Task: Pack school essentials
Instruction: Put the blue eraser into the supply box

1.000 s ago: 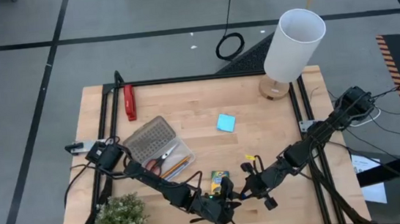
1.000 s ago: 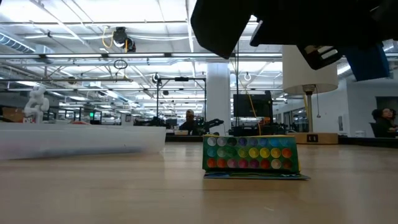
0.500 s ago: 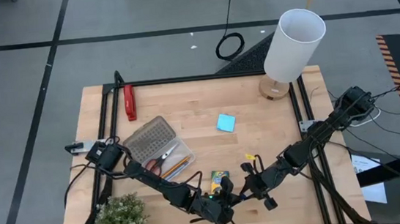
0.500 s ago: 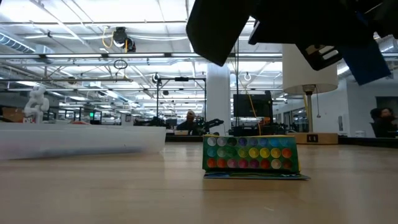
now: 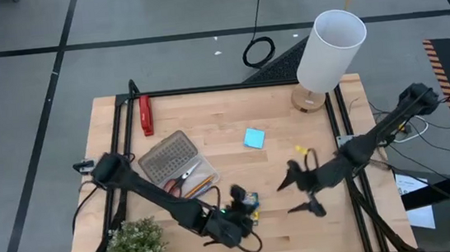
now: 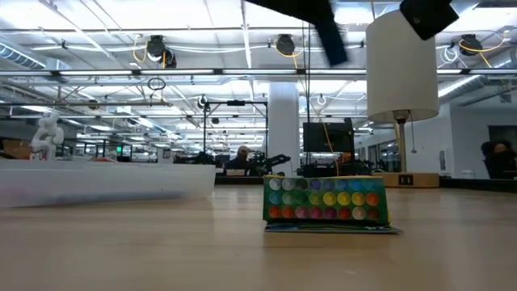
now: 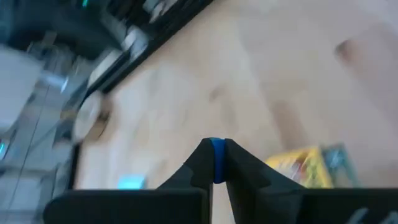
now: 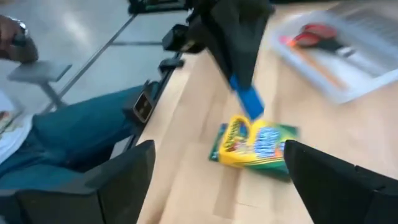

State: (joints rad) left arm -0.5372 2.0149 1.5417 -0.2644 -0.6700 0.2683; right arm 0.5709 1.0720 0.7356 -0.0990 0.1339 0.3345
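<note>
We are holding the eraser, a small blue piece, with the left gripper closed on it; in the left wrist view it is showing as a blue sliver pinched between the two dark fingers, and in the right wrist view it is hanging from the fingertips above the crayon box. The left gripper is hovering at the near middle of the bench, just over the crayon box, which is lying flat on the wood and in the low view is facing us with its rows of coloured crayon ends. Our right gripper is hanging above the bench to the right of the crayon box, its fingers spread wide apart and empty. The case is lying left of the left gripper, open, with the scissors and the orange pencil inside its clear tray and the dotted lid on its far-left side. The notepad is lying alone near the middle of the bench, well apart from the case. The red tool is lying at the far left corner, the lamp is standing at the far right, and a plant is sitting at the near left corner.
</note>
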